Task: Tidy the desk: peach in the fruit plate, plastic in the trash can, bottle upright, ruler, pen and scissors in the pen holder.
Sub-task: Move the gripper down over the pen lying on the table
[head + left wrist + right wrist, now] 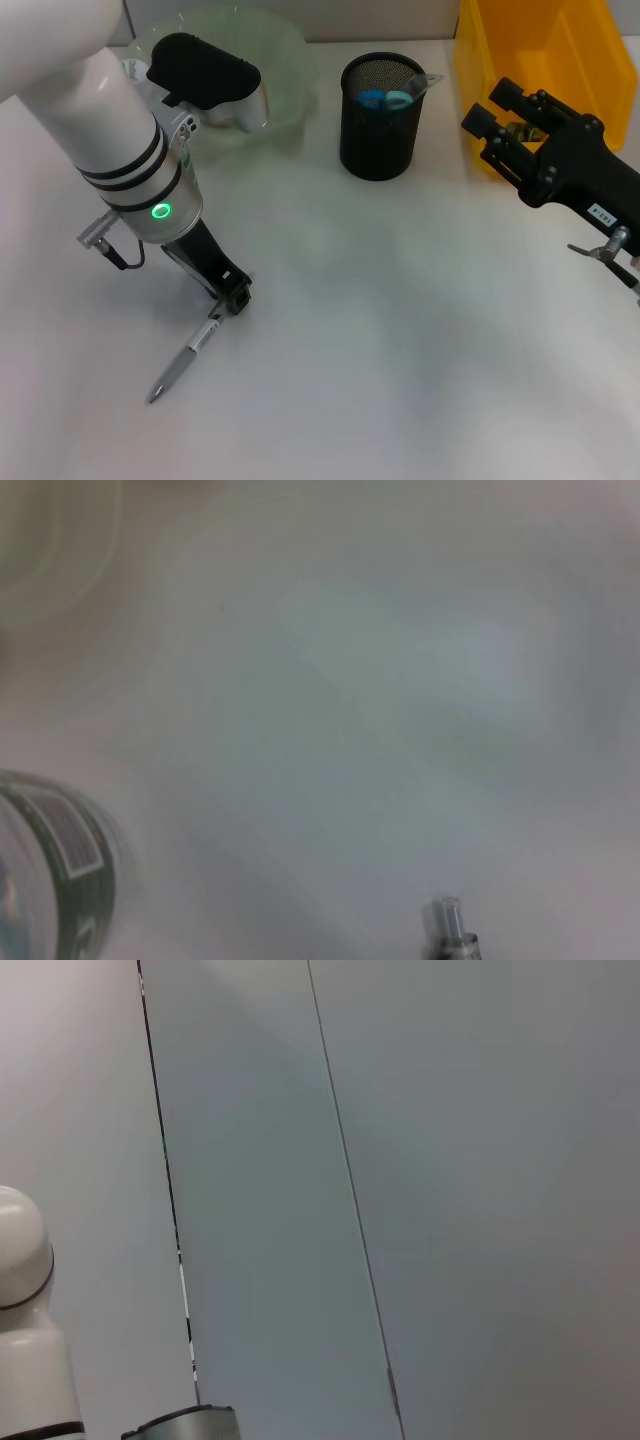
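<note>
While your left tool [234, 298] sits low over the counter [420, 330] toward its left edge, its tips meet the upper end of the pen [186, 358], and they are still partly open around that end. From there the pen slants away from the tool toward the front-left corner, its tip resting on the white surface. Your left wrist view shows only the pen's clear end [448, 925] at the frame's edge, plus a blurred bottle [50, 880] with a dark label close beside the tool.

Behind the left arm, near the back-left corner, you have the pale green plate [290, 70]; the arm covers most of what lies in it. Beside it along the back edge stands the black mesh holder [380, 125], upright, with blue scissor handles [385, 99] and a clear ruler [428, 80] poking out of its top.

Your right tool [485, 118] hangs above the back-right part of the counter, in front of the yellow bin [560, 50], with its fingers spread apart and nothing between them. Your right wrist view shows wall panels and part of your left arm.
</note>
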Robot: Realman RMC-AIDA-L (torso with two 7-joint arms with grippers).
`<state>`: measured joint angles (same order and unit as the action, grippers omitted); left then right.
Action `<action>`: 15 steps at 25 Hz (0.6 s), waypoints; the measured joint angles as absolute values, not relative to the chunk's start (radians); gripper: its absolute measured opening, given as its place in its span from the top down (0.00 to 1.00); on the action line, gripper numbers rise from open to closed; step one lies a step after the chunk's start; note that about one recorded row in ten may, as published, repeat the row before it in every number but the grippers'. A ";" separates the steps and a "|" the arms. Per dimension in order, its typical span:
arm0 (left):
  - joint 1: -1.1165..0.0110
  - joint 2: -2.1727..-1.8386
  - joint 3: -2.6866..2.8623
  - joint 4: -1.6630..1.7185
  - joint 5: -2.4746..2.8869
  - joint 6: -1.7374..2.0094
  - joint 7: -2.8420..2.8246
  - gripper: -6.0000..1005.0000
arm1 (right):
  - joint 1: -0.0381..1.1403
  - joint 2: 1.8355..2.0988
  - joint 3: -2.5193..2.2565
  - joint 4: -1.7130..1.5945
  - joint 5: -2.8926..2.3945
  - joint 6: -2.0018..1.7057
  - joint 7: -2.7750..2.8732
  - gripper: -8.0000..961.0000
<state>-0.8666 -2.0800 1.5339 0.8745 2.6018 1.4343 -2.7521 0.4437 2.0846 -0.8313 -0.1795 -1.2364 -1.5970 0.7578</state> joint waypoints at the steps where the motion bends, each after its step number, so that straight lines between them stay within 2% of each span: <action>1: -0.867 -2.080 1.534 0.874 2.602 1.434 -2.752 0.69 | 0.445 2.085 -0.831 -0.179 -1.236 -1.597 0.758 0.49; 15: -0.868 -2.080 1.559 0.875 2.605 1.420 -2.738 0.70 | 0.449 2.085 -0.828 -0.179 -1.236 -1.582 0.758 0.49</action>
<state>-0.8679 -2.0799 1.5594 0.8749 2.6051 1.4202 -2.7381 0.4495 2.0847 -0.8279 -0.1795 -1.2364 -1.5821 0.7578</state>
